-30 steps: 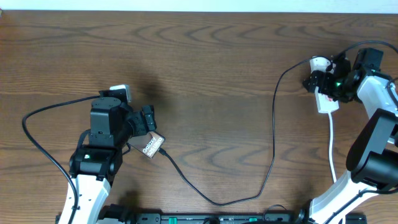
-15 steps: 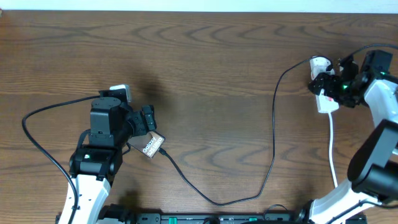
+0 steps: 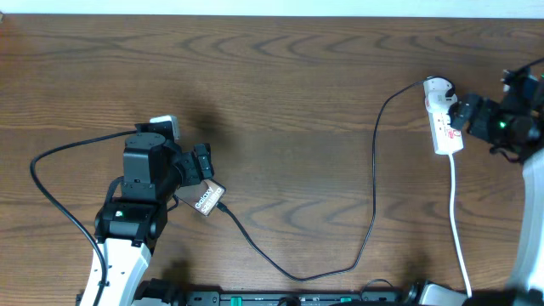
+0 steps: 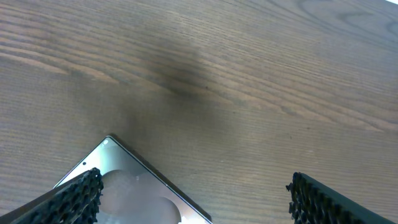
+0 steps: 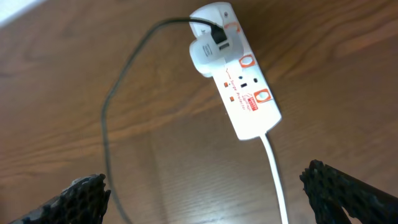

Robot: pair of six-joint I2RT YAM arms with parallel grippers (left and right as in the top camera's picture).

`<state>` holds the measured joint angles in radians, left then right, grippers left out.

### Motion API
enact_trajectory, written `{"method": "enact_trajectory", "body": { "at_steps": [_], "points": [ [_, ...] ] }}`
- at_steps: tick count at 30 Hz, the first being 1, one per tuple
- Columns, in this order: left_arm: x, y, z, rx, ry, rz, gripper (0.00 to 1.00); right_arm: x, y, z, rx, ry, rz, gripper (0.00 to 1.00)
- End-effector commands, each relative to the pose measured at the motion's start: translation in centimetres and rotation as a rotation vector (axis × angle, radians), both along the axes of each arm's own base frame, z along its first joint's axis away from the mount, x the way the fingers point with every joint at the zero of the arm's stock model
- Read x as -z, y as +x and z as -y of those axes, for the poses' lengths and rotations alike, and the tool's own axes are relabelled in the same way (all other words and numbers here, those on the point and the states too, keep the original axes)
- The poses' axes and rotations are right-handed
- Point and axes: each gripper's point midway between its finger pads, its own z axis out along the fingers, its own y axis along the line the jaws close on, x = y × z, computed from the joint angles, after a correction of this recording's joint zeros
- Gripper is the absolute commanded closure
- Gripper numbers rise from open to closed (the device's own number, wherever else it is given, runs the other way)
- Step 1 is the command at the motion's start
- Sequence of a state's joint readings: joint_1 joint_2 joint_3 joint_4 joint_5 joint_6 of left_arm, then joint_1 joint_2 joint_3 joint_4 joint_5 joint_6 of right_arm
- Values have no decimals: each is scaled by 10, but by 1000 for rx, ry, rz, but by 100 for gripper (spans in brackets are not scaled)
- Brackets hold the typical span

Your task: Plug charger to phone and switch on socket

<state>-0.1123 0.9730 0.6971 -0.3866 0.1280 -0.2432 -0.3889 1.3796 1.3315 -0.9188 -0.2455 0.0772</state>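
Toward the table's three o'clock, the right gripper (image 3: 461, 116) hangs wide open beside the power strip (image 3: 443, 123). At eight o'clock, the left gripper (image 3: 202, 164) is spread open over the phone (image 3: 206, 201), where the charger cable (image 3: 371, 170) ends.

"Galaxy" on the phone (image 3: 206, 201)

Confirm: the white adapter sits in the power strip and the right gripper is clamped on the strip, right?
No. The right gripper is open, and the power strip lies apart from it, as the right wrist view shows. The white adapter does sit in the strip.
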Motion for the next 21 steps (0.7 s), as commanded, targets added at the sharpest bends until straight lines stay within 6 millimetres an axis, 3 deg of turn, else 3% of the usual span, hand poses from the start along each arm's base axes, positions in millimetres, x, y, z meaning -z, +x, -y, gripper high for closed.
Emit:
{"method": "enact_trajectory", "body": {
  "at_steps": [1,8,21],
  "points": [
    [-9,4,0,-10,-2,19,7,-28,-16,-2,61,-11,67,1],
    [-9,4,0,-10,-2,19,7,-66,-34,-9,60,-54,181,1],
    [-9,4,0,-10,-2,19,7,-68,-35,-9,60,-57,188,1]
  ]
}}
